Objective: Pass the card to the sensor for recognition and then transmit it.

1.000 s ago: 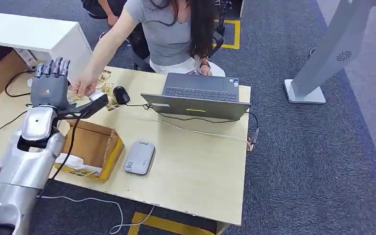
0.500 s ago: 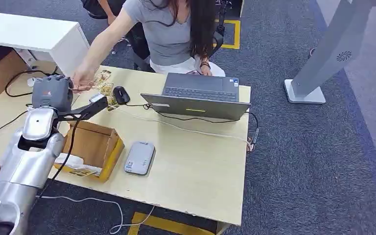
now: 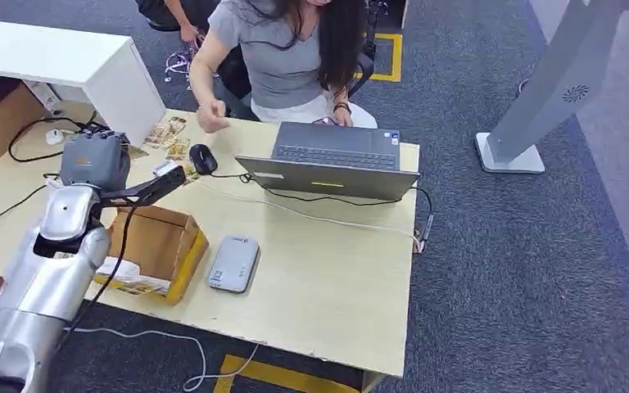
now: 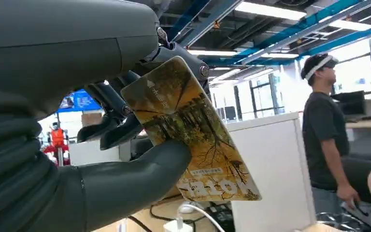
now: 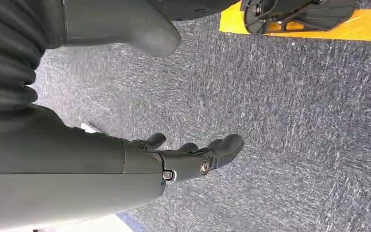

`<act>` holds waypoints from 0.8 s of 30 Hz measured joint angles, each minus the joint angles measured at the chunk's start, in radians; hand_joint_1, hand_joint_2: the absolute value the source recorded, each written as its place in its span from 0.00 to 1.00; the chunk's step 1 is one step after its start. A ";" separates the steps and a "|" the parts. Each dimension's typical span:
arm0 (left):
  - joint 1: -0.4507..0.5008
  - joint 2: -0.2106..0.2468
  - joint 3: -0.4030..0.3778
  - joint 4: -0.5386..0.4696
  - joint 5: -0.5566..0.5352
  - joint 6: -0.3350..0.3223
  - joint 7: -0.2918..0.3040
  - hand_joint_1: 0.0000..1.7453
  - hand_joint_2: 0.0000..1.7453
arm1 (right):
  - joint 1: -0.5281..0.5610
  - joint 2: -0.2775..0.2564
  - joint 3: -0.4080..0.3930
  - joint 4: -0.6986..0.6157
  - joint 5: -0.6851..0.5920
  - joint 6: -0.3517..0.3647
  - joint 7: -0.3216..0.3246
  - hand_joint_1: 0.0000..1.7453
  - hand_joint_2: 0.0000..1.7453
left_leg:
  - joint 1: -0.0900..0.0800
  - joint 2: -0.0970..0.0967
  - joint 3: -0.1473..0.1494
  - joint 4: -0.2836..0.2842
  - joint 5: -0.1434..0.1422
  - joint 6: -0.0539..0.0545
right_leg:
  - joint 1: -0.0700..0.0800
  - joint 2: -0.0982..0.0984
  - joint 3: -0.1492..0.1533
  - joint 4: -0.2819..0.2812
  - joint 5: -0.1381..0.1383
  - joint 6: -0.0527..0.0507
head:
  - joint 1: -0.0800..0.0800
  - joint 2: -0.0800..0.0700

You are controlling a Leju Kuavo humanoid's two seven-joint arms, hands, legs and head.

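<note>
The left hand [image 4: 125, 121] grips the card [image 4: 188, 130] between thumb and fingers, raised above the worktop [image 3: 319, 278] near the open cardboard box [image 3: 151, 250]. The card looks thin, stiff, light and glossy, likely slippery, so a firm pinch on its flat faces suits it. The grey reader [image 3: 233, 264] lies beside the box. The right hand [image 5: 193, 154] hangs empty, fingers apart.

- card [image 4: 193, 130]: glossy, smooth plastic-looking face with a printed photo
- left hand [image 4: 77, 145]: matt grey ribbed cover, rubbery-looking thumb
- table [image 3: 328, 278]: pale smooth wood-look top
- box [image 3: 160, 246]: brown cardboard inside, yellow printed outside
- floor [image 5: 294, 121]: rough grey carpet
</note>
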 joint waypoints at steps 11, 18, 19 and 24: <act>0.092 -0.063 -0.103 -0.134 -0.016 0.008 -0.024 1.00 1.00 | 0.000 0.000 0.001 0.000 0.011 0.001 -0.002 0.00 1.00 | 0.000 0.000 0.000 0.000 0.000 0.000 | 0.000 0.001 0.000 0.000 0.000 0.000 | 0.000 0.000; 0.117 -0.075 -0.126 -0.175 -0.019 0.010 -0.022 1.00 1.00 | 0.000 0.000 0.001 0.000 0.015 0.002 -0.003 0.00 1.00 | 0.000 0.001 0.000 0.000 0.000 0.000 | 0.000 0.001 0.000 0.000 0.000 0.000 | 0.000 0.000; 0.118 -0.076 -0.129 -0.178 -0.019 0.010 -0.022 1.00 1.00 | 0.000 0.000 0.001 0.000 0.014 0.001 -0.003 0.00 1.00 | 0.000 0.001 0.000 0.000 0.000 0.000 | 0.000 0.001 0.000 0.000 0.000 0.000 | 0.000 0.000; 0.119 -0.081 -0.138 -0.186 -0.019 0.010 -0.028 1.00 1.00 | 0.000 0.000 0.001 0.000 0.014 0.002 -0.003 0.00 1.00 | 0.000 0.001 0.000 0.000 0.000 0.000 | 0.000 0.001 0.000 0.000 0.000 0.000 | 0.000 0.000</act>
